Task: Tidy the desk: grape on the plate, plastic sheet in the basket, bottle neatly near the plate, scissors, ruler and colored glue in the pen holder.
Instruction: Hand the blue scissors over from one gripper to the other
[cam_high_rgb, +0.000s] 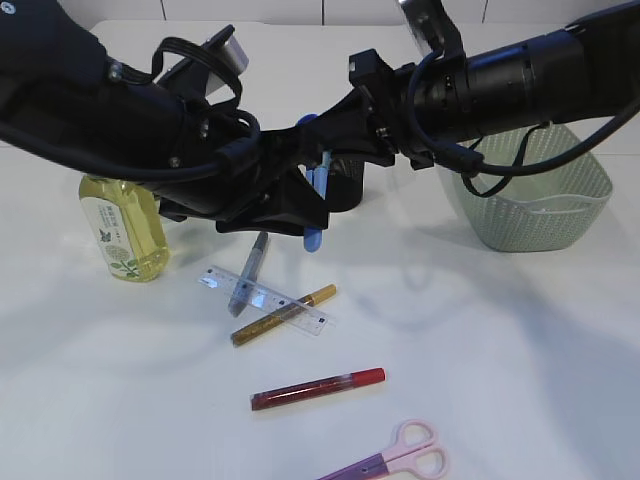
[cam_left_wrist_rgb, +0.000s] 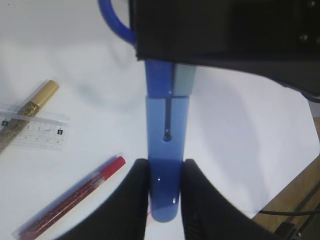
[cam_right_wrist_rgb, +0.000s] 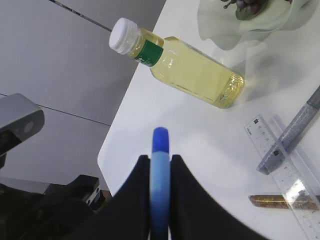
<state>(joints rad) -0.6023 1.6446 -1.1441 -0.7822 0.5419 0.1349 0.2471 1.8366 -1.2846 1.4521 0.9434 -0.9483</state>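
Note:
Both grippers are shut on one pair of blue scissors held in the air over the desk's middle. My left gripper clamps its lower rounded end. My right gripper clamps the upper part near the handle loop. A black pen holder is partly hidden behind them. On the desk lie a clear ruler, gold glue, grey glue, red glue and pink scissors. The yellow bottle stands at the left.
A pale green basket stands at the right rear. A pale plate with dark grapes shows beyond the bottle in the right wrist view. The desk edge runs close behind the bottle.

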